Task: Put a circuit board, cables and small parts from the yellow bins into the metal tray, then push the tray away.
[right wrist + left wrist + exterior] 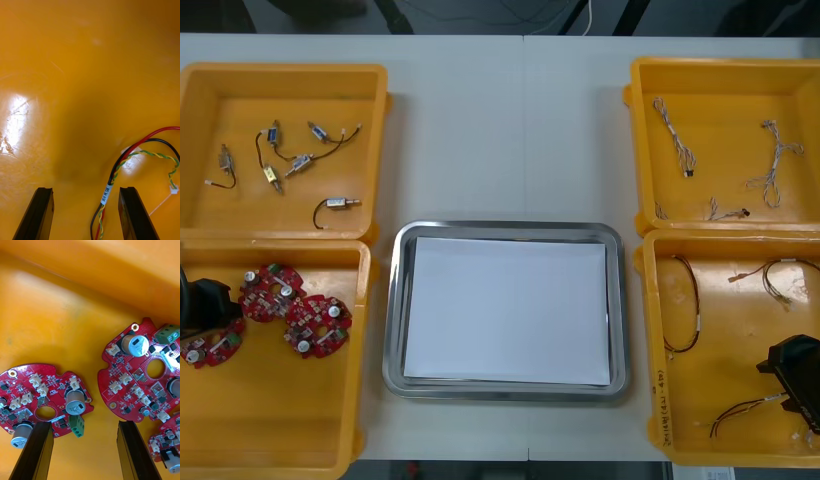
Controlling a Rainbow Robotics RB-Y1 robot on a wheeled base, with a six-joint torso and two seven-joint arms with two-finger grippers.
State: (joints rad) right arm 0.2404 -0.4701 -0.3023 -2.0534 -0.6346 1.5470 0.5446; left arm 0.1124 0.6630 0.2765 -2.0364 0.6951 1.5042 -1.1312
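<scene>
Overhead, places left gripper (202, 305) by circuit boards (312, 325), right gripper (792, 380) by red and yellow cable (107, 194), metal tray (393, 330) between; at the wrists, adds spread fingers (37, 450), cable between the right pair.

Boards (317, 325), cables (107, 193), small metal parts (337, 203) binned; tray (393, 300) white.

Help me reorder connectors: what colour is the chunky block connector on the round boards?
Green connector on red boards; clearest in the left wrist view.
</scene>
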